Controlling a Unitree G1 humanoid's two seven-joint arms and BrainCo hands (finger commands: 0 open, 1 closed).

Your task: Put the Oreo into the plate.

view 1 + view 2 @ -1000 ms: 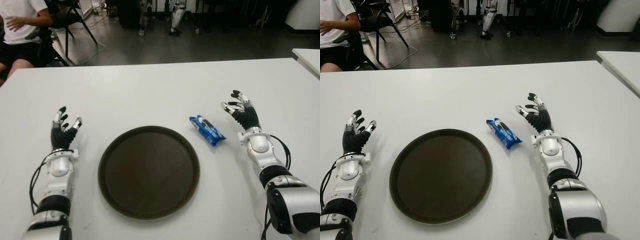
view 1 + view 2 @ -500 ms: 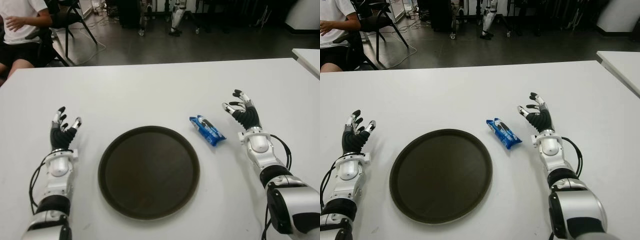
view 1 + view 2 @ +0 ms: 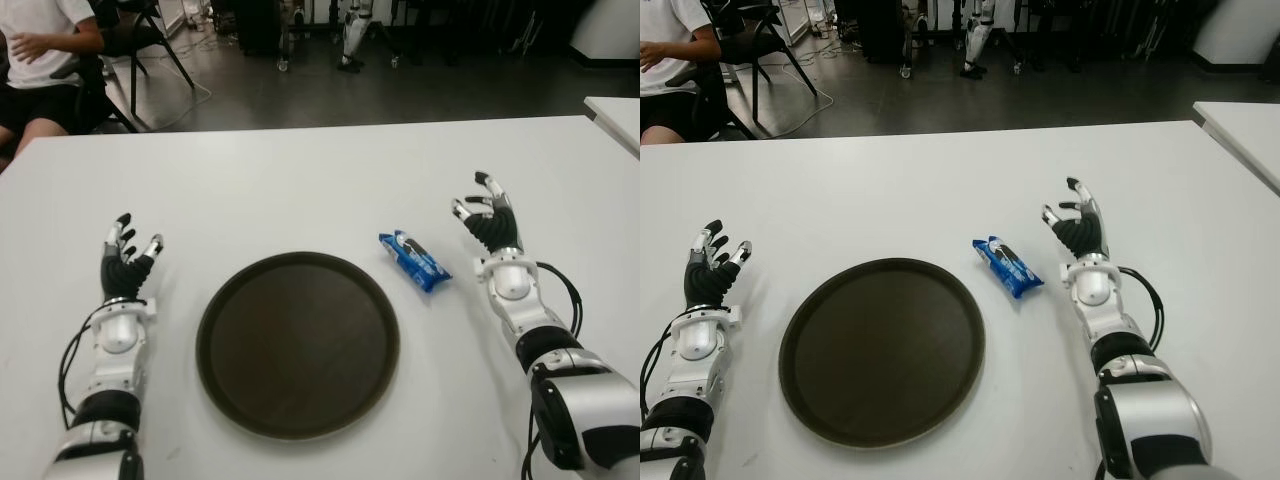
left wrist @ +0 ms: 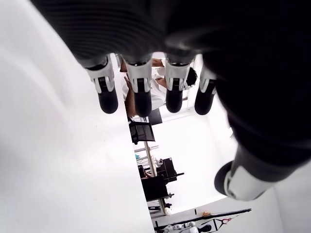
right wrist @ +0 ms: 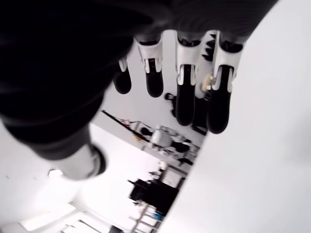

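Reaching for the Oreo [image 3: 414, 261] is where this could slip, as I judge it — the pack lies flat on the table [image 3: 300, 180], so my fingers have little to get under, and a closing hand may simply push it along the smooth white top instead of lifting it. Its near end points away from the plate [image 3: 298, 343], so a shove from my right hand [image 3: 489, 218] could skid it either onto the rim or off to one side. A glossy wrapper may also slide out of a loose pinch on the way over.

My right hand is just beside the pack on its right, fingers spread and holding nothing. My left hand [image 3: 125, 262] shows to the left of the plate, fingers open too, idle.

As for the Oreo itself — a small blue packet with white lettering, lying at a slant, just right of the plate's far-right edge and not touching it. It looks light, soft-sided and a little crinkled. The plate is round, dark brown, with a low raised rim and nothing in it.
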